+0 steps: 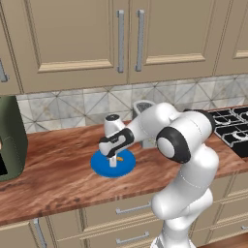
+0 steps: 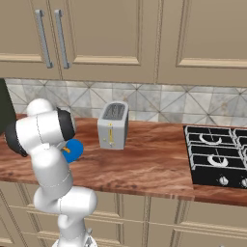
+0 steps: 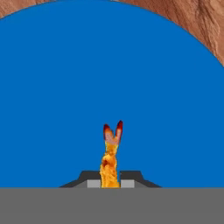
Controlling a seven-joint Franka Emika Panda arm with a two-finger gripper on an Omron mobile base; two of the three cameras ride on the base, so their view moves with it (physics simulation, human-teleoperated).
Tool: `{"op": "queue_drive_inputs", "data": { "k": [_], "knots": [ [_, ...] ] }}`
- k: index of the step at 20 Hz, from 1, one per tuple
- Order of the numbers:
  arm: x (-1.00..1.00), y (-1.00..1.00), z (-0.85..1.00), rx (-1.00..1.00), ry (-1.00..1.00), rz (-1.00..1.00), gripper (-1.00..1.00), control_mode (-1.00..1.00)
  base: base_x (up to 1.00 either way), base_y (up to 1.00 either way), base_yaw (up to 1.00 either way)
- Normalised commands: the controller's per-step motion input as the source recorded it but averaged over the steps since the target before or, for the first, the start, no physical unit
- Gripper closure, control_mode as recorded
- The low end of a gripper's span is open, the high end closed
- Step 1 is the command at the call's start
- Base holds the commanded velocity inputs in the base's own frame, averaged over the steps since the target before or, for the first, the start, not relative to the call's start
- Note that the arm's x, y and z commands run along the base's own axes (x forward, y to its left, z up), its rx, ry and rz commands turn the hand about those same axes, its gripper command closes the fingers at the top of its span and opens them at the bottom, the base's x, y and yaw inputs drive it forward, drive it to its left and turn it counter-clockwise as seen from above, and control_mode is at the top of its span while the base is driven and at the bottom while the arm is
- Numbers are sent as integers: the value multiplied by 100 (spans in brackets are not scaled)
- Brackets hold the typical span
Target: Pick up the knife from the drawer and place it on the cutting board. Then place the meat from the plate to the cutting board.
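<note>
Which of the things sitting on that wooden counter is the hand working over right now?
The flat round bright blue plate. The hand reaches down onto it, closed on the tiny orange-yellow meat, while the silver toaster and black stove stand apart.

My 2 dark finger tips (image 3: 91, 178) flank orange-yellow meat (image 3: 110, 159) with red-brown ends. The plate (image 3: 109, 78) under it is plain bright blue. The countertop (image 1: 58, 164) is reddish-brown, streaked wood; the backsplash (image 1: 72, 104) pale grey, diamond-patterned.

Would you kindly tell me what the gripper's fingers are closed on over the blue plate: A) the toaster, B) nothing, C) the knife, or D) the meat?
D: in the hand view the gripper pinches the orange-yellow meat between its fingertips, over the plate.
</note>
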Motion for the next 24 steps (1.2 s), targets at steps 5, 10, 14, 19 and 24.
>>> {"op": "queue_drive_inputs", "data": {
  "k": [5, 10, 14, 19, 24],
  "knots": [
    [0, 0, 0, 0, 0, 0, 100, -100, 0, 0, 0],
    [-5, 0, 1, 0, -1, 0, 100, -100, 0, 0, 0],
    [-26, 0, 12, 0, -7, 0, 100, -100, 0, 0, 0],
    [-33, 0, 17, 0, -6, 0, 100, -100, 0, 0, 0],
    [-44, 0, 29, 0, -4, -1, 100, -100, 0, 0, 0]
  ]
}}
